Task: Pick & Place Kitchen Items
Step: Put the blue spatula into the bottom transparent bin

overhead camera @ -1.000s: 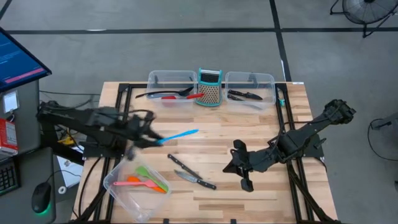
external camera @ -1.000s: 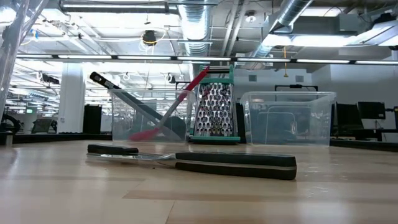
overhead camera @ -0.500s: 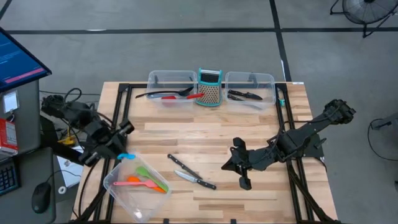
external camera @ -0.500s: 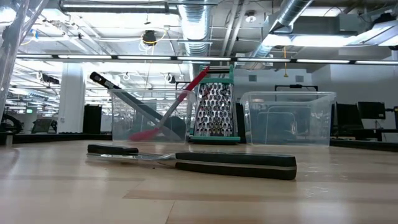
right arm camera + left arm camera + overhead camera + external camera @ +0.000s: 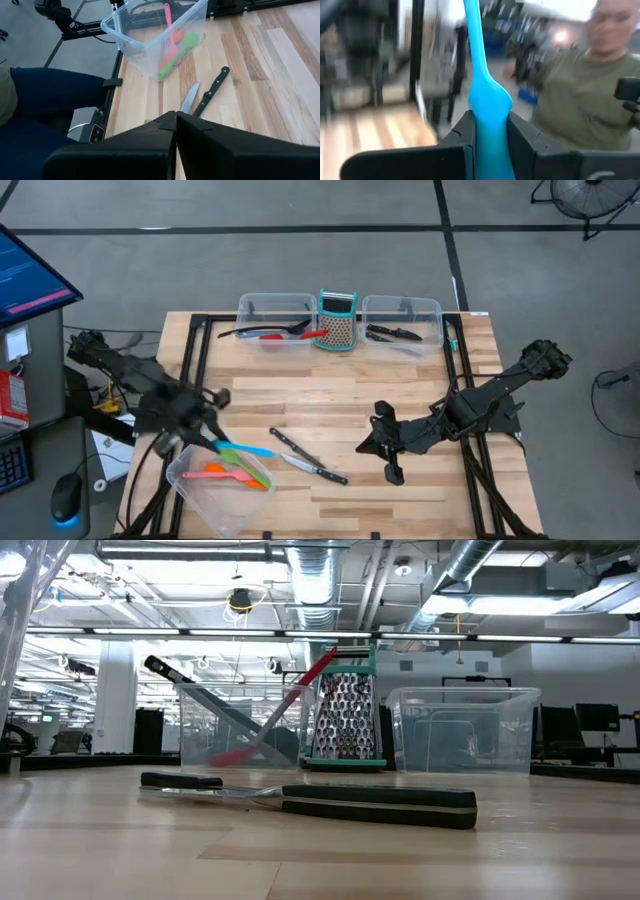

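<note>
My left gripper [image 5: 210, 440] is shut on a blue spatula [image 5: 250, 450], which sticks out over the far rim of a clear tub [image 5: 215, 505] at the table's near left. Orange, pink and green spatulas [image 5: 238, 472] lie in that tub. Two black-handled knives [image 5: 312, 468] lie flat on the table's middle; they also show in the low view [image 5: 378, 806]. My right gripper [image 5: 364, 448] is shut and empty, right of the knives, pointing toward them [image 5: 176, 119]. My left gripper pinches the blue spatula's broad end [image 5: 490, 125] between its two fingers. The thin shaft [image 5: 474, 30] runs straight out past the fingertips. In the high view the spatula is lifted clear and points toward the table's right, above the tub.
Two clear tubs stand at the far edge, the left one [image 5: 275, 310] with black and red utensils, the right one [image 5: 402, 310] with black-handled knives. A teal-framed grater [image 5: 338, 322] stands between them. A person in an olive shirt [image 5: 580, 100] is beyond the table's near side.
My left gripper has carried the blue spatula from the table's left middle toward the near-left tub. It swung out to the left edge and turned on the way. The spatula, which pointed toward the far right, now points right over the tub.
</note>
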{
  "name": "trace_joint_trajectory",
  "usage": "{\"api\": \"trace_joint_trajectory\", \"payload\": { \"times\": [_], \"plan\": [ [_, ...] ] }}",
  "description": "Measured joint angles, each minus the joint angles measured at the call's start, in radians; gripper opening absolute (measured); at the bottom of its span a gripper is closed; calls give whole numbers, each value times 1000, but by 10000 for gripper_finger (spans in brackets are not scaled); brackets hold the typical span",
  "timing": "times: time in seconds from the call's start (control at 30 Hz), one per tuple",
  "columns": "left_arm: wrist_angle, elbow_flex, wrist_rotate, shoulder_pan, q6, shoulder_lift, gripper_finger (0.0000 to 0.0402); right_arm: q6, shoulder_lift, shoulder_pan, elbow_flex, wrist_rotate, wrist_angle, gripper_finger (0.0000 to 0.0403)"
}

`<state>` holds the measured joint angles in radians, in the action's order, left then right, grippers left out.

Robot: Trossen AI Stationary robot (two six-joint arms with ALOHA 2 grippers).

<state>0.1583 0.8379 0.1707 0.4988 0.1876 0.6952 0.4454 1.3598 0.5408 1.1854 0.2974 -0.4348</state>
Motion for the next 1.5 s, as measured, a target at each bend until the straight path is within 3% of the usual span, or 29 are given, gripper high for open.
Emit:
{"api": "trace_joint_trajectory", "payload": {
  "times": [0.13, 0.3, 0.63, 0.83, 1.17, 1.5],
  "plan": [
    [170, 0, -13, 24, 140, 63, 49, 0, 0, 0, 0, 0, -1, 2],
    [282, 0, -20, 132, 257, 134, 49, 0, 0, 0, 0, 1, -1, 2],
    [595, 0, -233, 430, 516, 131, 49, 0, 0, 0, 0, 4, 2, 2],
    [694, 0, -252, 549, 665, 160, 49, 1, 3, 0, 0, 50, 2, 2],
    [807, 0, -333, 595, 760, 226, 50, 1, 3, 0, 0, 97, 2, 2],
    [829, 0, -331, 595, 820, 342, 50, -9, 3, 0, 0, 97, 2, 2]
  ]
}}
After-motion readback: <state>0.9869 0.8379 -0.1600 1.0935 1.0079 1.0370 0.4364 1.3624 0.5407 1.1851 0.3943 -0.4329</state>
